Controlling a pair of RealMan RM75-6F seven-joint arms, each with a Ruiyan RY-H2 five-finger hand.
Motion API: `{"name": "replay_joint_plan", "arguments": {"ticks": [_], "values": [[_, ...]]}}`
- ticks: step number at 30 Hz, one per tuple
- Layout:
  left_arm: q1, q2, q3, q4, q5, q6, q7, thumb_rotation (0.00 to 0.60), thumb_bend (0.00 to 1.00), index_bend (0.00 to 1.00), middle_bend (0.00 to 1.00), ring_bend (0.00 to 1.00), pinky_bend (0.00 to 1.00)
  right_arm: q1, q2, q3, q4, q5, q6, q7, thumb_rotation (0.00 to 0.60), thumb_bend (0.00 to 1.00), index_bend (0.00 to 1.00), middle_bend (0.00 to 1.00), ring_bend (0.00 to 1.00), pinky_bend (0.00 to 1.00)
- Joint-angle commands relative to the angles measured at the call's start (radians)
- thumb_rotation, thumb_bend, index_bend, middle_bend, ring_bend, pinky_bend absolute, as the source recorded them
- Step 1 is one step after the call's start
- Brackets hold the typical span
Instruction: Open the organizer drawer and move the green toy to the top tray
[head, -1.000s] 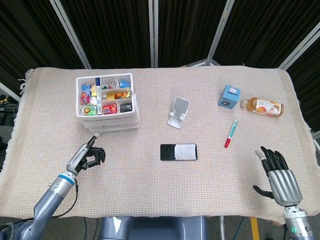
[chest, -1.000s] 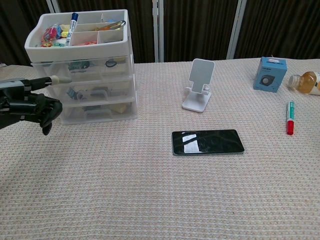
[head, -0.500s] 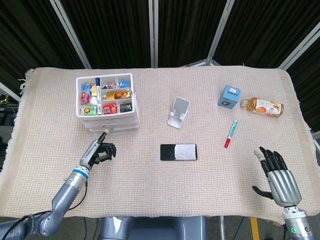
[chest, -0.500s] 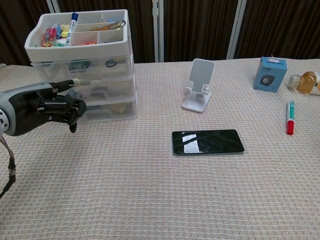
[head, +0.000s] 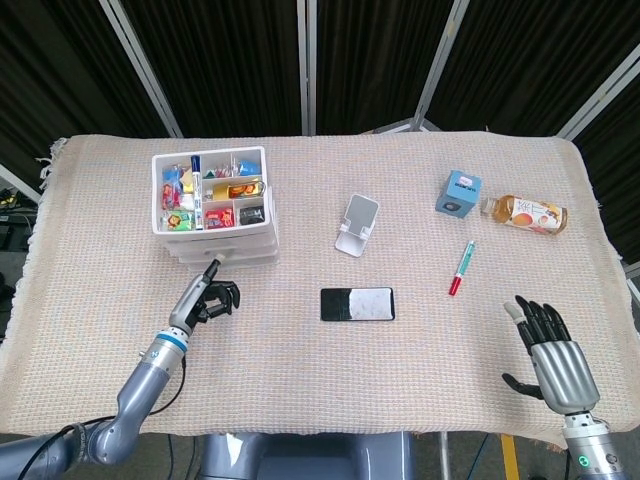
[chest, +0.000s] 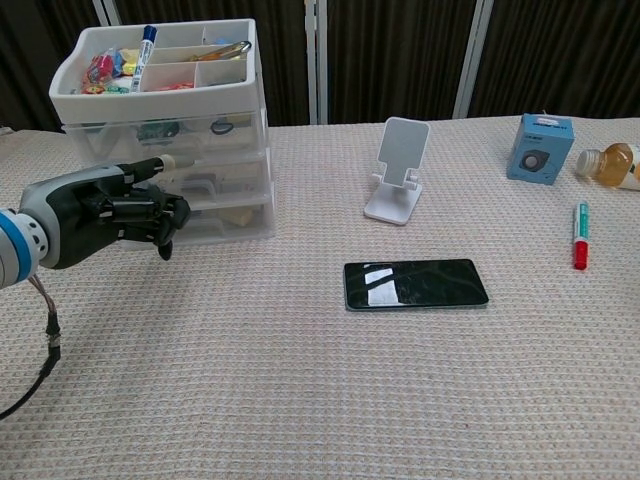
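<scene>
The white organizer (head: 212, 205) (chest: 165, 130) stands at the table's back left. It has an open top tray full of small items and three clear drawers, all pushed in. Something greenish (chest: 158, 130) shows dimly through the top drawer's front. My left hand (head: 210, 297) (chest: 110, 210) hovers just before the drawers and holds nothing. One finger (chest: 160, 163) points at the middle drawer and the rest are curled in; contact cannot be judged. My right hand (head: 553, 350) rests near the front right edge with its fingers spread, seen only in the head view.
A black phone (head: 357, 304) (chest: 415, 283) lies mid-table, with a white phone stand (head: 357, 224) (chest: 400, 170) behind it. At the back right are a blue box (head: 458, 192) (chest: 540, 147), a bottle (head: 527, 213) (chest: 610, 165) and a red-green marker (head: 461, 267) (chest: 579, 235).
My left hand has moved forward and to the right, up to the organizer's drawer fronts. The right hand has barely shifted. The drawers stay pushed in.
</scene>
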Motion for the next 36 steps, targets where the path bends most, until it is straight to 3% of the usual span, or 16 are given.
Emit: {"name": "replay_joint_plan", "arguments": {"ticks": [1,28,36], "values": [[-0.004,-0.013,-0.006,0.012,-0.002,-0.001,0.003,0.600,0.95,0.03,0.65,0.67,0.59,0.000,-0.001,0.000,0.001,0.001,-0.001,-0.001,0.600,0.02,0.00,0.00,0.00,0.00],[-0.029,-0.036,-0.043,0.036,-0.041,-0.036,0.032,0.600,0.95,0.03,0.65,0.67,0.59,0.005,-0.019,-0.013,0.008,-0.004,-0.021,-0.028,0.600,0.02,0.00,0.00,0.00,0.00],[-0.033,-0.042,-0.053,0.036,-0.048,-0.038,0.035,0.600,0.95,0.11,0.65,0.66,0.59,0.005,-0.020,-0.017,0.007,-0.007,-0.024,-0.028,0.600,0.02,0.00,0.00,0.00,0.00]]}}
